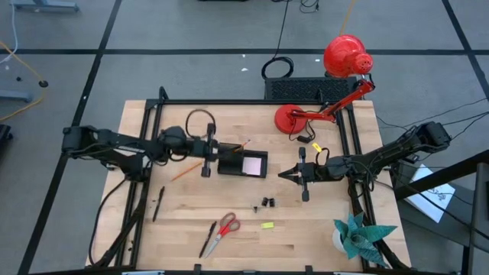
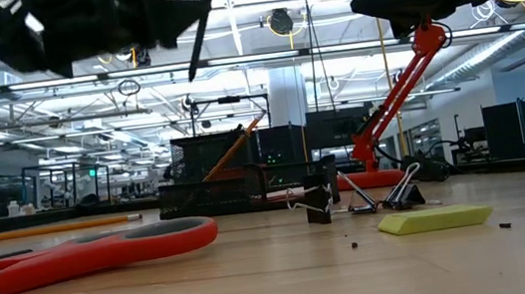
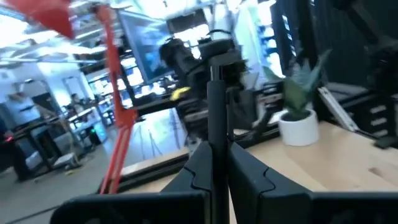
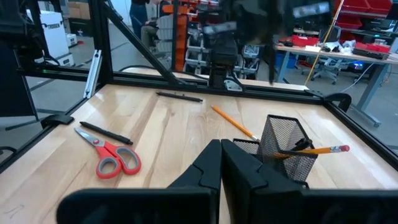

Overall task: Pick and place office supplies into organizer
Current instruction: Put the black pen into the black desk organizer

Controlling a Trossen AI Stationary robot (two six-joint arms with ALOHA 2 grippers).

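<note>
Left gripper [image 1: 206,158] clamped on slim black pen [image 3: 216,118], high above black mesh organizer [image 1: 243,163]; right gripper [image 1: 289,176] closed, empty

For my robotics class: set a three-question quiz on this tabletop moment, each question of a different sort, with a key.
1. True or false: the left gripper holds a black pen upright in its shut jaws.
2. Multiple choice: where do the scissors lie? A) in the organizer; B) flat on the table, beside another black pen; C) in the right gripper.
3. Fill in: the pencil in the organizer's mesh cup has a ____ eraser end sticking out.

Key: 1 true; 2 B; 3 pink.
</note>
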